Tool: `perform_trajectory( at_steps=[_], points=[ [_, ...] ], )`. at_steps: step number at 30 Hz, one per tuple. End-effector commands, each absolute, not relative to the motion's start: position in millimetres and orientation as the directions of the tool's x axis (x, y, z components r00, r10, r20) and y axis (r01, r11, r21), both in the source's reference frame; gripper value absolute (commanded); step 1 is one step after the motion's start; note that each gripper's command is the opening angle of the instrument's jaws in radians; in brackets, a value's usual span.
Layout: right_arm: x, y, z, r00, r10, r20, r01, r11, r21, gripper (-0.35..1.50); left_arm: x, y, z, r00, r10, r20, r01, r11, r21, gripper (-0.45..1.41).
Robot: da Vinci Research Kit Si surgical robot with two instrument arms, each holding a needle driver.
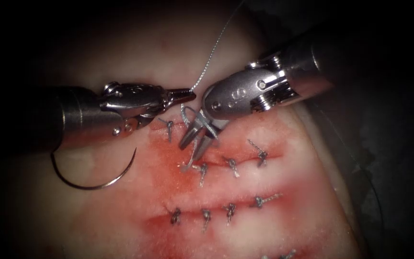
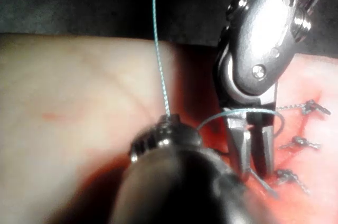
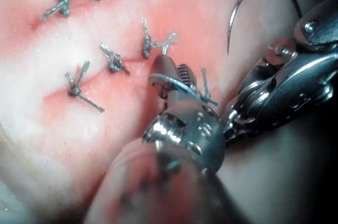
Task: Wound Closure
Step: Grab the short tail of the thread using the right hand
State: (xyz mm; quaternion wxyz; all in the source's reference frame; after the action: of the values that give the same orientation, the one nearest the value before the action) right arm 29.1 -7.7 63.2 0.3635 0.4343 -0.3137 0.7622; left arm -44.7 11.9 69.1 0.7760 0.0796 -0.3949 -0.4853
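The left tool (image 1: 188,94) hides its own jaw tips, clenched on the thread (image 1: 212,50). The right tool (image 1: 198,135) points down over the cut (image 1: 226,153), jaws parted, thread looped around them, grasping nothing. One needle (image 1: 94,184) lies free on the tissue (image 1: 120,57), left of the cut, partly under the left shaft. Eight tied stitches (image 1: 232,165) are countable.

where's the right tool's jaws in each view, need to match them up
Endoscope view: right tool points down at the cut, open, thread looped around it.
Left wrist view: right tool, jaws hanging down over the tissue.
Right wrist view: right tool, tips beside a knot.
Shared landmark: the thread loop around the jaws.
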Motion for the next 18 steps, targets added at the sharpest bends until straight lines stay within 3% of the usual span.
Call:
perform_trajectory(
  at_steps=[1,10,18],
  points=[
    [29.7,-8.0,63.7,-0.355,0.283,0.891,-0.828,-0.538,-0.159,0.00,-45.3,12.5,69.4,0.216,-0.815,0.539,0.690,0.517,0.507,-0.45],
    [29.6,-8.3,63.1,-0.350,0.282,0.893,-0.832,-0.532,-0.159,0.26,-45.3,12.5,69.4,0.218,-0.815,0.537,0.690,0.517,0.506,-0.45],
    [29.4,-8.9,63.6,-0.347,0.289,0.892,-0.835,-0.528,-0.153,0.27,-45.2,12.5,69.5,0.220,-0.816,0.535,0.691,0.517,0.505,-0.45]
  ],
)
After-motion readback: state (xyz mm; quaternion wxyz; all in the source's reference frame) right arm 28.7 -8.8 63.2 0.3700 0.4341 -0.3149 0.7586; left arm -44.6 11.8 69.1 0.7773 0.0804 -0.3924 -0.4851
